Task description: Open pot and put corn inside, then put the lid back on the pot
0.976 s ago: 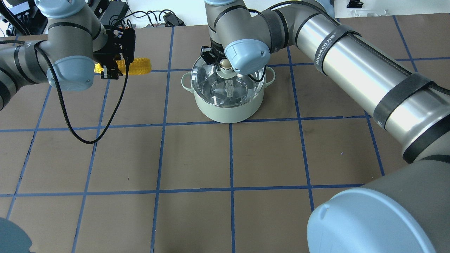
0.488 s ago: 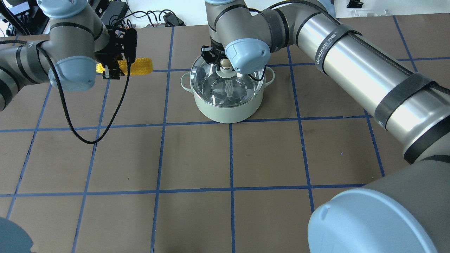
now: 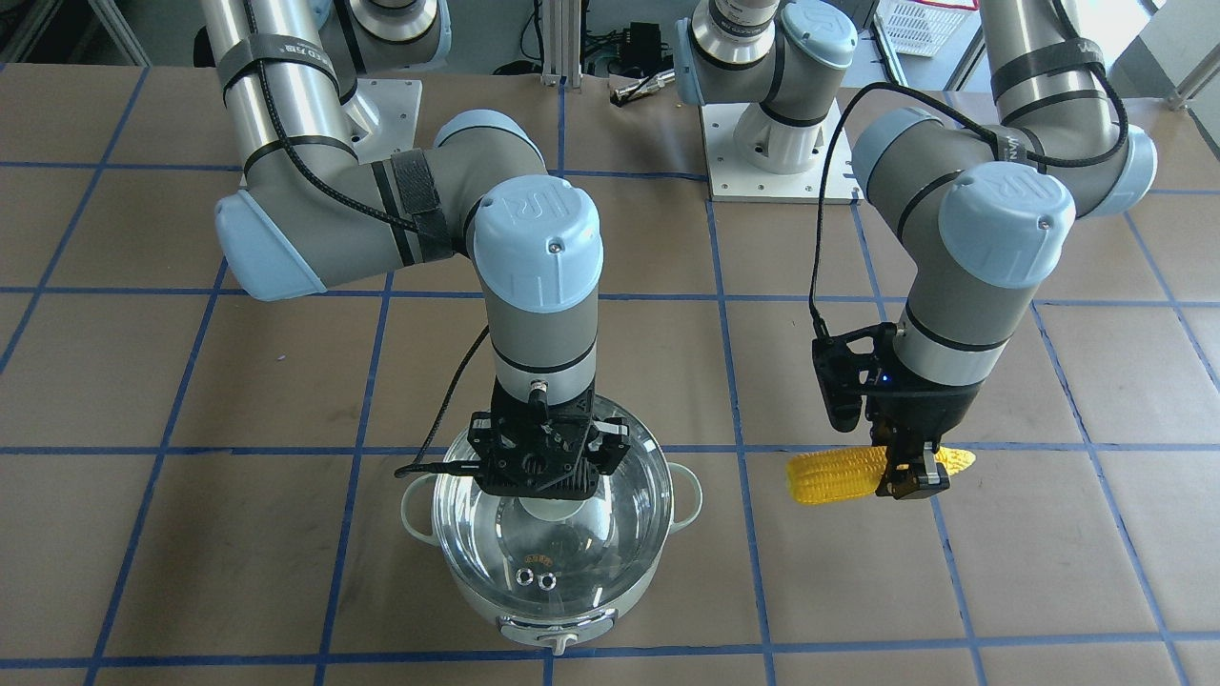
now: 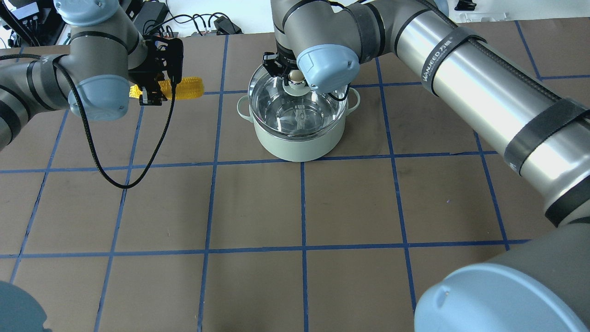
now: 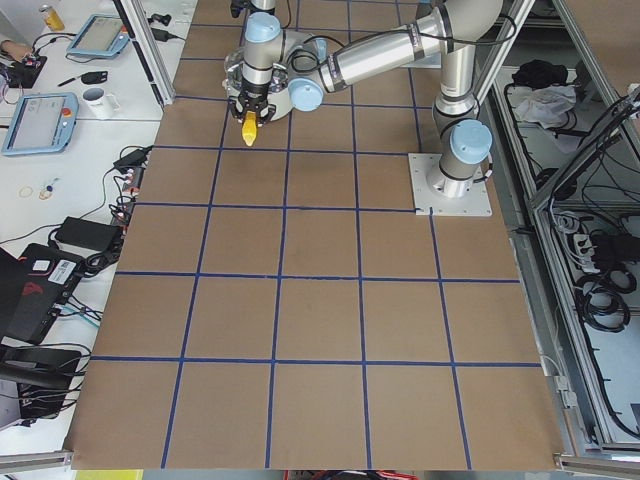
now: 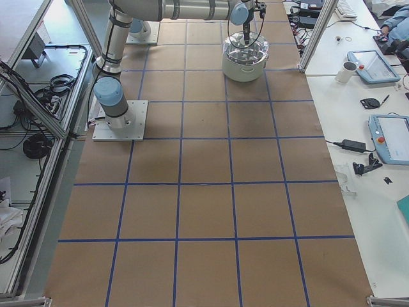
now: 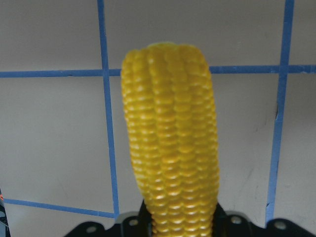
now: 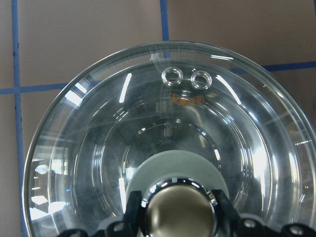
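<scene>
From the front, the right claw (image 3: 545, 488) is down on the centre of the round clear glass lid (image 3: 581, 548), which covers the pale grey-green round electric pot (image 3: 562, 624). Beside the pot and well apart from it, the left claw (image 3: 913, 476) grips the bright yellow toy corn (image 3: 829, 474) near one end and holds it level above the brown table (image 3: 286, 381).

From overhead, the right claw is closed round the beige ball knob (image 4: 295, 76). I cannot tell whether the lid has cleared the pot's rim.

The left wrist view shows the corn jutting out from closed jaws.

The right wrist view shows the jaws flanking the knob.

As I judge it, the corn is picked up and the opening is only starting. Removing the lid, dropping the corn in and replacing the lid all remain.
</scene>
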